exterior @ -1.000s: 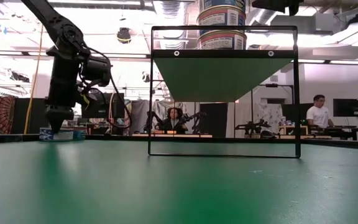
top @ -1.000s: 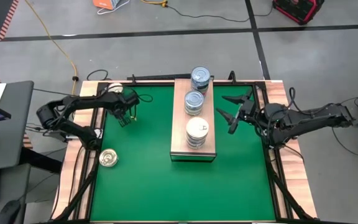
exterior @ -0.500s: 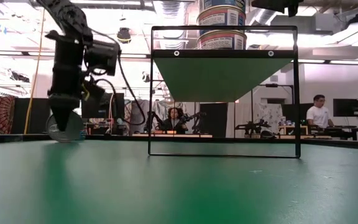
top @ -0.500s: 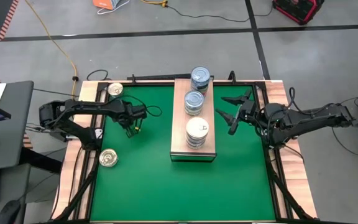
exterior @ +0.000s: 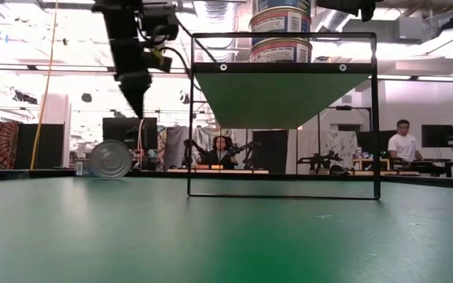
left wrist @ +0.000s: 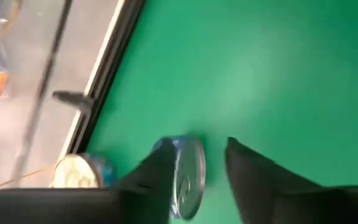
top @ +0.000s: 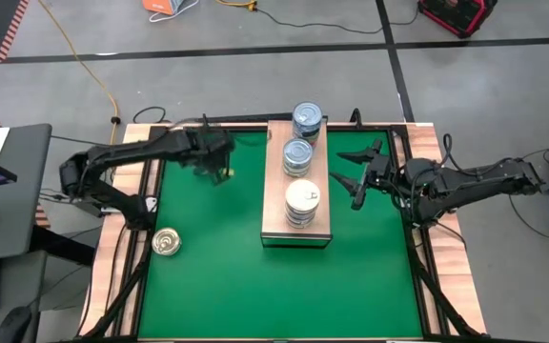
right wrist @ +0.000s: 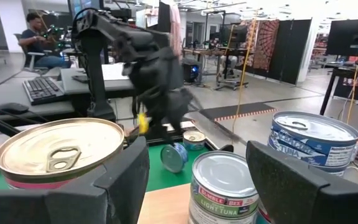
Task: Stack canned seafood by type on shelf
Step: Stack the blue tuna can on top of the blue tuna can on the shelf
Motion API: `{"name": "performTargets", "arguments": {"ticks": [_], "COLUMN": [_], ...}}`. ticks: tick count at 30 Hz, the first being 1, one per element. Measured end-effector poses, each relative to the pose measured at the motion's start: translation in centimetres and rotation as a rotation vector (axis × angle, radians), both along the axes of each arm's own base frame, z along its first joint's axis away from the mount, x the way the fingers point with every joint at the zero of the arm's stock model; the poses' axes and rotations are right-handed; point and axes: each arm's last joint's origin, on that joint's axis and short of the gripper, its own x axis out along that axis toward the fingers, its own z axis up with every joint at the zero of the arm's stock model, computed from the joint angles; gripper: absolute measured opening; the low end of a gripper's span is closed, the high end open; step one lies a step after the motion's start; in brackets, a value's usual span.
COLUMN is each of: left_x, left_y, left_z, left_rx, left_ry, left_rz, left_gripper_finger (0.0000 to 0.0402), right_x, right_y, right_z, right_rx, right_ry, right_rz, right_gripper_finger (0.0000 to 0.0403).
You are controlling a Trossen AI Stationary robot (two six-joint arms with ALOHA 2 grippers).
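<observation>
High view: left end effector (top: 219,173) raised above mat, fingers parted, empty; right end effector (top: 358,175) wide beside shelf (top: 276,227)

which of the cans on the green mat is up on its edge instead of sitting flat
The silver can below the raised left gripper, near the mat's back left corner. It stands on its rim with its round face showing; the gold-topped can at the mat's left edge lies flat.

Shiny metal tins (right wrist: 222,180) with pull-tab lids and printed paper labels. Pale, smooth wood shelf (top: 275,181) with visible grain. Matt green mat (top: 255,276), cloth-like, low sheen. Light wood table border (top: 112,257), bare grain. Matt black fingers (right wrist: 291,180) on the right gripper (right wrist: 197,180), plastic-looking. Bright silvery face on fallen tin (exterior: 110,159).
</observation>
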Motion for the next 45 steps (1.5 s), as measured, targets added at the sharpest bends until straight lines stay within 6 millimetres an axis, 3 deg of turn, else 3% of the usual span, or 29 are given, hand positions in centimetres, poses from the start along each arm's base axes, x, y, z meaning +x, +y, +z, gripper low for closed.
{"name": "performTargets", "arguments": {"ticks": [4,8,15,20,23,33,39,42,45], "left_x": [-0.8,-1.8,-1.4,-0.6,-0.6,-0.4,-0.3,0.3,0.7], "left_y": [3.8,7.3,10.2,10.4,10.4,9.3,8.8,8.9,8.8], "left_z": [0.4,-0.9,-4.9,-7.1,-7.3,-5.7,-5.5,-3.4,0.7], "left_rx": [-0.071,-0.196,-0.311,-0.384,-0.374,-0.401,-0.415,-0.380,-0.334], "left_ry": [-0.129,-0.188,-0.103,-0.054,-0.032,0.075,0.098,0.031,-0.106], "left_rz": [0.039,0.082,0.097,0.071,0.081,0.028,0.014,-0.002,-0.027], "left_gripper_finger": [0.0212,0.0281,0.0319,0.0310,0.0288,0.0132,0.0133,0.0133,0.0133], "right_x": [0.0,0.0,0.0,0.0,0.0,0.0,0.0,-0.1,-0.8], "right_y": [0.0,0.0,-0.1,-0.1,-0.1,-0.1,-0.1,-0.1,-0.1], "right_z": [-0.1,-0.2,-0.2,-0.3,-0.3,-0.3,-0.3,-0.3,-0.2], "right_rx": [-0.001,-0.003,-0.008,-0.007,-0.006,-0.006,-0.005,-0.005,-0.007], "right_ry": [0.006,0.020,0.024,0.034,0.034,0.037,0.037,0.034,0.043], "right_rz": [0.000,0.000,-0.003,-0.003,-0.003,-0.004,-0.003,-0.004,-0.003], "right_gripper_finger": [0.0297,0.0297,0.0297,0.0297,0.0297,0.0297,0.0297,0.0297,0.0297]}}
